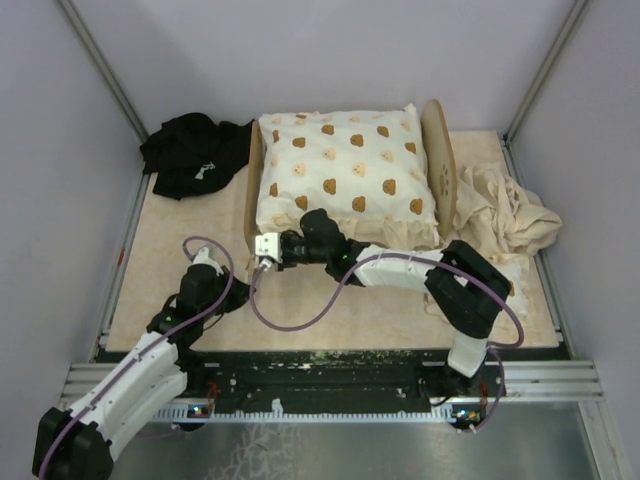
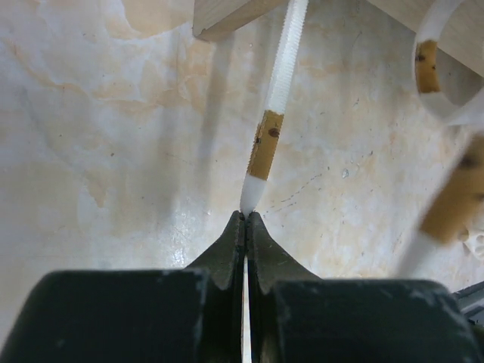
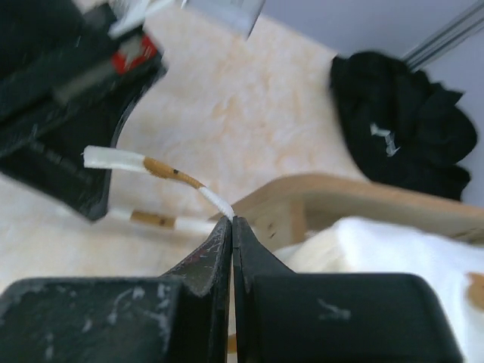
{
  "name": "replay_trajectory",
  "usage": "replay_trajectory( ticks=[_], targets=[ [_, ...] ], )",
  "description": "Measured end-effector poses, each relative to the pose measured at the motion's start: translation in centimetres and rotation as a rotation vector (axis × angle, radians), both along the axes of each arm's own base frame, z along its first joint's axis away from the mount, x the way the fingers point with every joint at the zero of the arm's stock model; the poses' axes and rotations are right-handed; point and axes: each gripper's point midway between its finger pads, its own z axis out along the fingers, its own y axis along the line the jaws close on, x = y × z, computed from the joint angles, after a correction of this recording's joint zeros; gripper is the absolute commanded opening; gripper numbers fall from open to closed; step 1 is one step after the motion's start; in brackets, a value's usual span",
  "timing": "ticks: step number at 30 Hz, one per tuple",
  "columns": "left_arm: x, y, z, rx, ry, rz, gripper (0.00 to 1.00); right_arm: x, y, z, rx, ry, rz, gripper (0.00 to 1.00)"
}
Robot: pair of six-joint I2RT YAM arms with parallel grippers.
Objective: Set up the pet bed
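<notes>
pinches a white tie (image 2: 266, 144) in each, left gripper (image 2: 246, 215) and right gripper (image 3: 231, 221) both shut tight, tip near tip just off the near left corner of the pet bed (image 1: 439, 150).

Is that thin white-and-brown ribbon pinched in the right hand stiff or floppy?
Probably floppy: the ribbon bends in a curve out of the right hand. Likely very light, being thin and narrow. It might slip, since only a small part of it looks pinched.
</notes>
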Motion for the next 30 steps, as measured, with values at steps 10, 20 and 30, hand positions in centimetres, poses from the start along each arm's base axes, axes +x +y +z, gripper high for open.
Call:
replay_trajectory(
  ticks=[10,20,30],
  targets=[
    [0.2,-0.9,1.9,-0.026,-0.022,-0.043,0.00,0.4,4.5,3.0,0.075,-0.052,-0.003,0.00],
    [0.5,-1.9,4.5,-0.097,-0.030,-0.049,0.00,0.2,4.0,-1.0,-0.053,-0.045,-0.008,0.00],
    [1.0,-2.2,5.3,-0.116,-0.008,-0.027,0.00,0.5,3.5,-2.4,-0.137,-0.067,0.001,0.00]
  ],
)
